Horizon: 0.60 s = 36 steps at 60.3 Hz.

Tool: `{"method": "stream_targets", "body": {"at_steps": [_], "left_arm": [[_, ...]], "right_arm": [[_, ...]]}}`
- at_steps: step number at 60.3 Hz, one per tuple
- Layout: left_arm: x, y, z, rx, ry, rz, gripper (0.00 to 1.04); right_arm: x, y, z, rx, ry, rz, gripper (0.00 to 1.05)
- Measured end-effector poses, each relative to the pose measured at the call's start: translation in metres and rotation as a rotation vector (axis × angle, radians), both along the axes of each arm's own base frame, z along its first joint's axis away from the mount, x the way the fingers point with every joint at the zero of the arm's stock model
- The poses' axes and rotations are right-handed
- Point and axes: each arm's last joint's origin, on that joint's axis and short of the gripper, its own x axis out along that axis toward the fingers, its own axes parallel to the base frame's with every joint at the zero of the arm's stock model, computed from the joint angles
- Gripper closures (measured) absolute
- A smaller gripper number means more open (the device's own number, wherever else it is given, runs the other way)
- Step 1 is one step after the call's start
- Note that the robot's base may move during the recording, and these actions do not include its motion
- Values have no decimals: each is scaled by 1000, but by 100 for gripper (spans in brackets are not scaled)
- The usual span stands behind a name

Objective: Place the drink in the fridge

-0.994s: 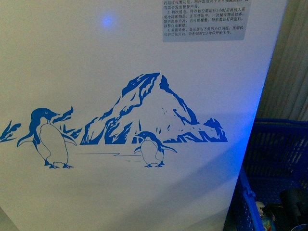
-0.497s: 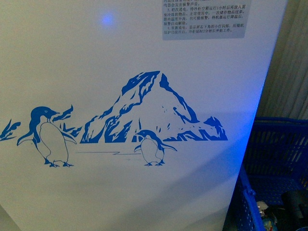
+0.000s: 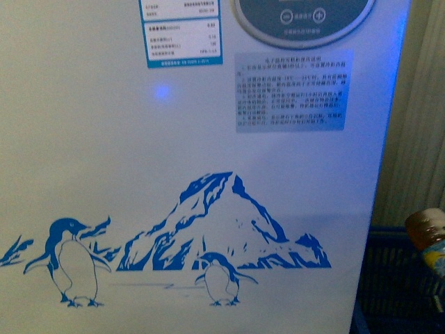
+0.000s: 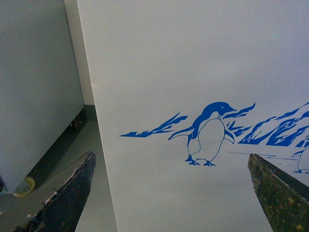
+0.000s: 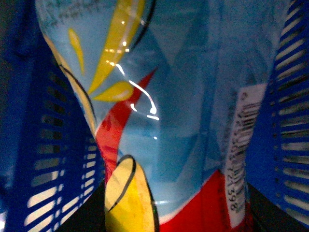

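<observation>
The fridge (image 3: 195,139) fills the front view: a white wall with blue penguin-and-mountain print, a grey oval display panel (image 3: 302,17) and stickers at the top. The drink (image 3: 430,240) shows at the right edge, its brown cap up, beside the fridge's right corner. In the right wrist view its blue, yellow and red label (image 5: 169,121) fills the frame; my right gripper is shut on it, fingers hidden. My left gripper (image 4: 176,193) is open and empty, facing the fridge's front by a penguin print (image 4: 207,135).
A blue slotted plastic basket (image 3: 396,278) stands right of the fridge, below the drink; its walls (image 5: 294,111) flank the bottle. A grey cabinet (image 4: 34,82) stands left of the fridge over a grey floor (image 4: 72,150).
The front view has risen: the penguin print sits lower and the display panel and stickers have come into view. The drink has come up into view at the right edge, above the basket.
</observation>
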Motion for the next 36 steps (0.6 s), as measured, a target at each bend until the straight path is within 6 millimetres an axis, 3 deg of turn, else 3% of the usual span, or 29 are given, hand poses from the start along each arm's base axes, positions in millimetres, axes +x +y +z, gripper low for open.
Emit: {"method": "stream_targets", "body": {"at_steps": [2,12,21,29,36], "left_arm": [[0,0,0,0,0,0,8],[0,0,0,0,0,0,8],[0,0,0,0,0,0,8],[0,0,0,0,0,0,8],[0,0,0,0,0,0,8]], "right_arm": [[-10,1,22,3,-35,7,61],[-39,6,79,8,-143,13,61],[-85,16,161,29,-362,27,61],[-123,26,209,41,-528,38,61],[-156,33,234,62,-642,51,61]]}}
